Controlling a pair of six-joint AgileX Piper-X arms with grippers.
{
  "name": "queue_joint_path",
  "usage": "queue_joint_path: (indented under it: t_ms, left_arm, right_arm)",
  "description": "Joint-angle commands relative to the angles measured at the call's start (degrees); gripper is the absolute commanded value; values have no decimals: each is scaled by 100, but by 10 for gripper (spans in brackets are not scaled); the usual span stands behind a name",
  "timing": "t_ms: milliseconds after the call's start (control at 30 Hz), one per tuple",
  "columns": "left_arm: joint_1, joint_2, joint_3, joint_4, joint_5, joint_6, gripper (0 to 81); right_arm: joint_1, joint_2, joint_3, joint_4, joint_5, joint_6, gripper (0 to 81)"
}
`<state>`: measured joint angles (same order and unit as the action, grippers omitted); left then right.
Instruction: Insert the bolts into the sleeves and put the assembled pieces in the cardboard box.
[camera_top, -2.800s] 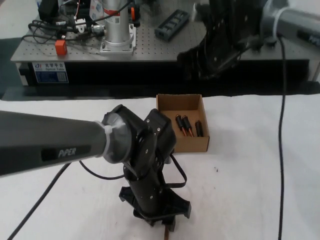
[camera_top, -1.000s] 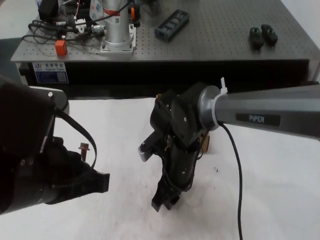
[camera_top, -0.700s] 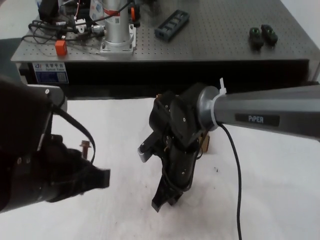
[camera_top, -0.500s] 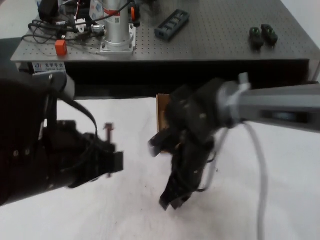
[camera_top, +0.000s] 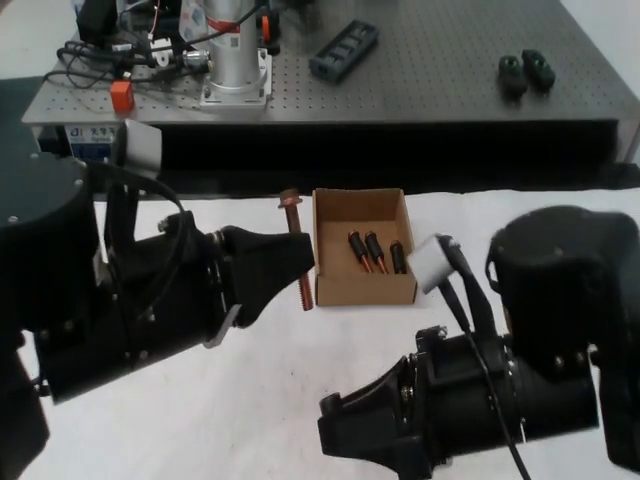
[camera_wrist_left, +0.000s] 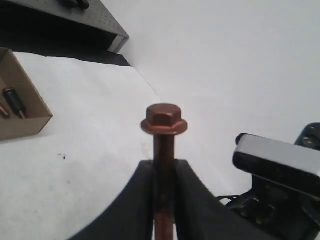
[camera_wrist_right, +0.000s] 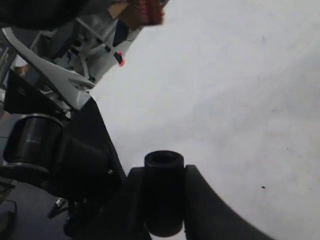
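While both arms hover over the cloth (camera_top: 250, 400), the left gripper (camera_wrist_left: 164, 166) is clamped on the shank of a copper bolt (camera_wrist_left: 164, 121). The bolt is upright, head up, and in the high view it sits just left of the box (camera_top: 365, 291). At lower centre of that view, the right gripper (camera_wrist_right: 164, 172) pinches a black sleeve (camera_wrist_right: 164, 197) with its bore end clear of the fingers. Bolt and sleeve are well apart, not mated yet. The box is at frame centre with a few pieces (camera_top: 374, 251) inside.

Risks, my guess:
- If tip and bore are out of line, the tip hits the sleeve rim and jams or skids.
- The grip on the shank is thin, so a side load could tilt the bolt.
- The sleeve may slip back under the push.
- The left fingers cover much of the shank and may stop the bolt going fully in.
- The arms are close and could bump.
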<state>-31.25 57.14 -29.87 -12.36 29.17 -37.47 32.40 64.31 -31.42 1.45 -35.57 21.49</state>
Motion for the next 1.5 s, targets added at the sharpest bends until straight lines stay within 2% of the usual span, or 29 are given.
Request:
queue_joint_path:
  t_ms: [0, 300, 767, 967, 1267, 1467]
  left_arm:
    - [15, 145, -4, -290, 106, -218, 6]
    - [15, 151, -4, -278, 248, -103, 6]
    - [15, 151, -4, -278, 663, 64, 6]
    - [15, 151, -4, -278, 663, 64, 6]
    - [15, 151, -4, -278, 721, 64, 6]
    - [15, 151, -4, -278, 776, 64, 6]
  right_arm:
    - [21, -58, 5, -338, 53, 170, 31]
    - [21, -58, -5, -1209, 174, 210, 31]
    - [7, -58, -5, -1220, 286, 210, 31]
    - [7, -58, -5, -803, -145, 383, 31]
    - [-83, -58, -5, -963, 396, 291, 31]
    - [-135, -58, -5, -1299, 417, 291, 31]
